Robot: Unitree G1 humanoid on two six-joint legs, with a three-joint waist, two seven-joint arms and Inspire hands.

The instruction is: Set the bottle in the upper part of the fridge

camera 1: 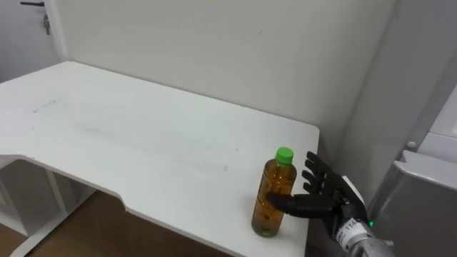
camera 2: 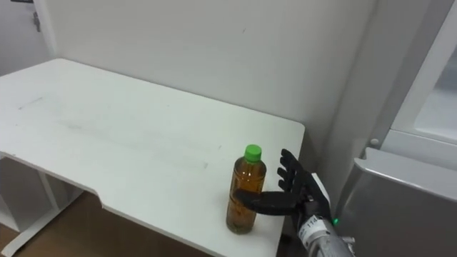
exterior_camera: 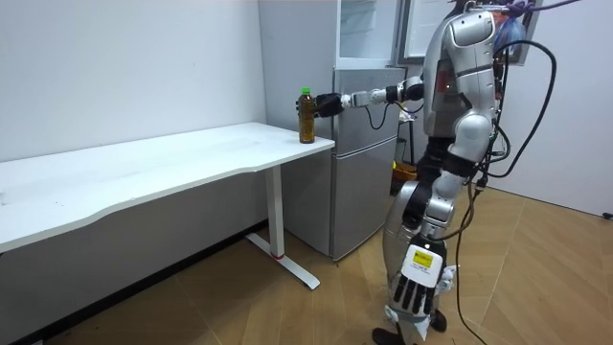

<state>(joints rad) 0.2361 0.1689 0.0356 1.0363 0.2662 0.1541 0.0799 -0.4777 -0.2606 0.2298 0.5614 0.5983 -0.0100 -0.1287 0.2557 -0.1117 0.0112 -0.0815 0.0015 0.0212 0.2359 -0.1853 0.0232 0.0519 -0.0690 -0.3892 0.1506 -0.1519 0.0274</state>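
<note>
Room view: white table (exterior_camera: 172,163) beside grey fridge (exterior_camera: 364,172), wooden floor (exterior_camera: 287,311).

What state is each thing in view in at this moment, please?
Clear plastic bottle of amber drink with green cap: upright on the white table, capped.
Robot's right hand: open, thumb across the bottle's front.
Robot's left hand: open, hanging by the leg.
Grey fridge: upper door open, lower door shut.

Bottle (camera 1: 274,193): clear, amber liquid, green cap, upright on counter (camera 1: 143,135) near front-right corner, 5 o'clock; grey fridge (exterior_camera: 364,163) 3 o'clock.
</note>
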